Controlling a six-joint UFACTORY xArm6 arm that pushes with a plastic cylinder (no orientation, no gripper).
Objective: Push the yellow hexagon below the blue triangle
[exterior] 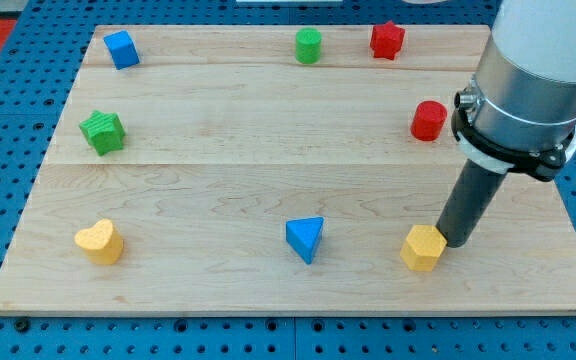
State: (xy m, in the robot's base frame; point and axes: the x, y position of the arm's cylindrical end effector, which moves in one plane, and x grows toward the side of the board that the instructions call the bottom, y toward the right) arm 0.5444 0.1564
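The big wooden bench (268, 150) is smooth, so things should slide easily on it. The blue triangle (305, 239) sits near the view's bottom, and the yellow hexagon (422, 247) is to its right, small, hard and probably light. My tip (455, 241) has no jaws and touches the hexagon's right side, so I must push there, not grab.

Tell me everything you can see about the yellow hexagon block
The yellow hexagon is a small, chunky six-sided block, painted a matte yellow-orange, its flat top facing up. It lies flat on the pale wooden board, near the view's bottom right. My tip sits right against its right side, seemingly touching. The blue triangle lies apart to its left at about the same height. Nothing else touches it.
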